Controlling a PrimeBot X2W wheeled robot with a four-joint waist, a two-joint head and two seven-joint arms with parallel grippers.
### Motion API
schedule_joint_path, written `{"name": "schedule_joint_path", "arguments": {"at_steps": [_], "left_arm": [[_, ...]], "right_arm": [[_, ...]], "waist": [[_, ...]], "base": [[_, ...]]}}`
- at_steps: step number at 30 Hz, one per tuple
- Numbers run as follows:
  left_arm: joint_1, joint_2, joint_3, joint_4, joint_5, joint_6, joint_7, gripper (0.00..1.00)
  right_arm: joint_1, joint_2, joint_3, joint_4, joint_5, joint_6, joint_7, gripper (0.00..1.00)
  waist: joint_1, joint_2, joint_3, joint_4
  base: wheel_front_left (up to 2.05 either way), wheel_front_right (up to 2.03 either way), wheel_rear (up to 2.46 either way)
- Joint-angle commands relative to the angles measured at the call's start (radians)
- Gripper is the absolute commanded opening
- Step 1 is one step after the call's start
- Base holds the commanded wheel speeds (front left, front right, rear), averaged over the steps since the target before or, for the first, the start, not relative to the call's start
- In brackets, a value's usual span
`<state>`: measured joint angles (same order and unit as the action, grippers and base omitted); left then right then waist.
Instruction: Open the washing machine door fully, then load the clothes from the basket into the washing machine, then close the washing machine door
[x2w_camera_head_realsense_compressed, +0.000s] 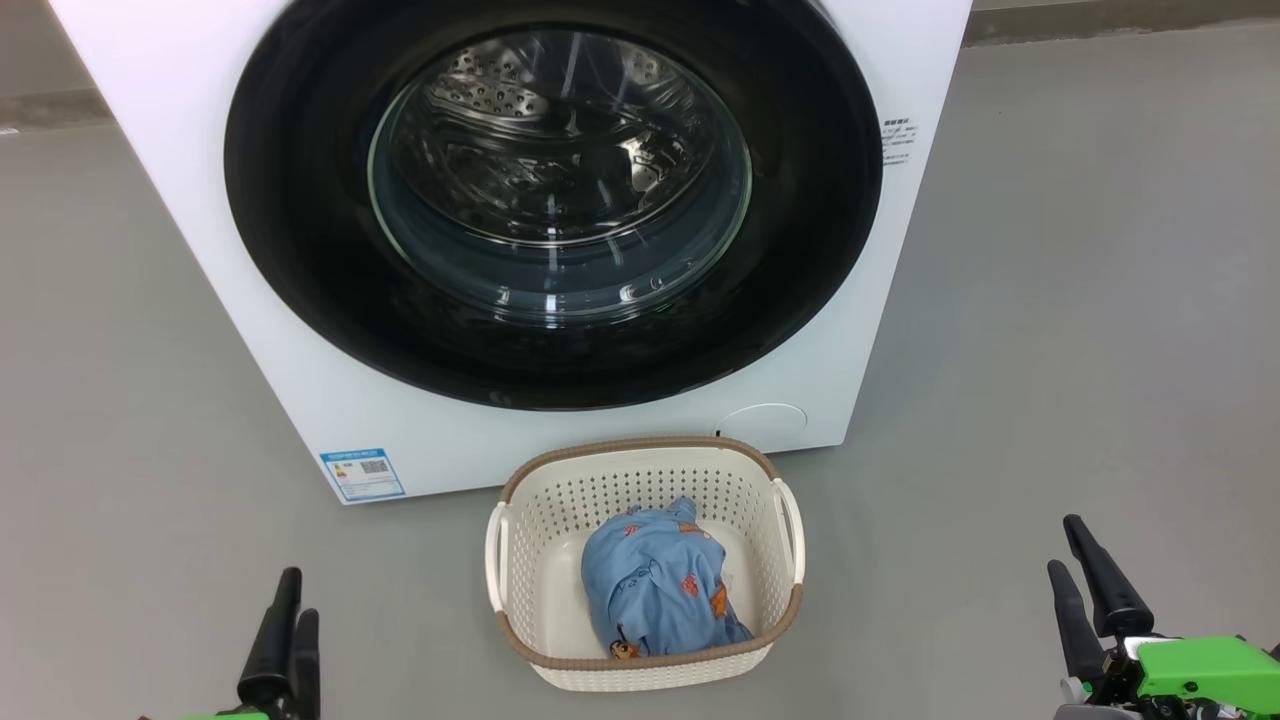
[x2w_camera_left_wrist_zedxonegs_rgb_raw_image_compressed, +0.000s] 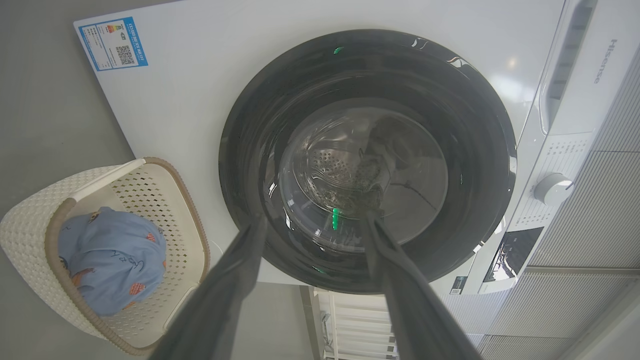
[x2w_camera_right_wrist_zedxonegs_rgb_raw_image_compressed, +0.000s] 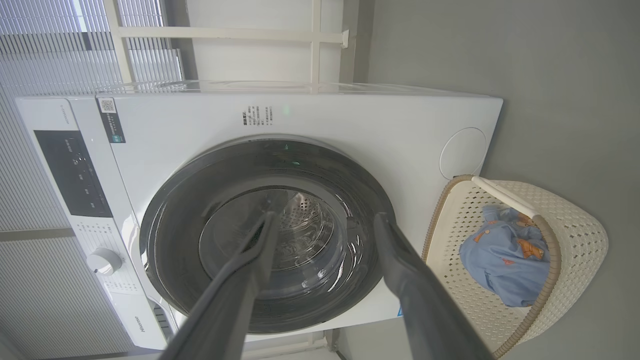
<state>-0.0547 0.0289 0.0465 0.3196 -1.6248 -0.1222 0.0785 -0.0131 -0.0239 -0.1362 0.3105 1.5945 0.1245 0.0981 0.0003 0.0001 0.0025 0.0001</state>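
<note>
The white washing machine (x2w_camera_head_realsense_compressed: 180, 130) stands ahead on the grey floor, its round black-rimmed door (x2w_camera_head_realsense_compressed: 300, 230) shut flat against the front. Through the glass bowl the steel drum (x2w_camera_head_realsense_compressed: 520, 110) shows. The cream basket (x2w_camera_head_realsense_compressed: 645, 455) sits on the floor just before the machine, with the light blue clothes (x2w_camera_head_realsense_compressed: 655, 585) bundled inside. My left gripper (x2w_camera_head_realsense_compressed: 292, 588) is low at the left, my right gripper (x2w_camera_head_realsense_compressed: 1068, 545) low at the right. Both are open, hold nothing, and stay well short of the door and basket. The wrist views show the door (x2w_camera_left_wrist_zedxonegs_rgb_raw_image_compressed: 480, 150) (x2w_camera_right_wrist_zedxonegs_rgb_raw_image_compressed: 165, 235) beyond spread fingers.
A blue label (x2w_camera_head_realsense_compressed: 363, 474) marks the machine's lower left corner and a round white cover (x2w_camera_head_realsense_compressed: 765, 425) its lower right. Bare grey floor (x2w_camera_head_realsense_compressed: 1080, 350) lies on both sides of the machine. The control panel with a knob (x2w_camera_left_wrist_zedxonegs_rgb_raw_image_compressed: 552, 187) is at the machine's top.
</note>
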Motion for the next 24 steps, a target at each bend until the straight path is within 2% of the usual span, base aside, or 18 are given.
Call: {"name": "schedule_joint_path", "arguments": {"at_steps": [1,10,24], "left_arm": [[-0.039,0.012,-0.001,-0.028,0.015,-0.002,-0.009,1.00],[-0.054,0.027,-0.018,-0.026,0.096,-0.002,-0.042,1.00],[-0.063,0.024,-0.015,-0.041,0.367,0.014,-0.083,1.00]], "right_arm": [[-0.027,-0.019,-0.004,-0.033,-0.019,0.001,-0.006,1.00],[-0.029,-0.039,-0.001,-0.043,-0.109,0.001,-0.040,1.00],[-0.025,-0.059,0.000,-0.071,-0.369,0.002,-0.080,1.00]], "waist": [[-0.0002,-0.0001,0.000,0.000],[-0.0002,-0.0001,-0.001,-0.001],[-0.0002,-0.0001,-0.005,0.000]], "base": [[0.00,0.00,0.00],[0.00,0.00,0.00],[0.00,0.00,0.00]]}}
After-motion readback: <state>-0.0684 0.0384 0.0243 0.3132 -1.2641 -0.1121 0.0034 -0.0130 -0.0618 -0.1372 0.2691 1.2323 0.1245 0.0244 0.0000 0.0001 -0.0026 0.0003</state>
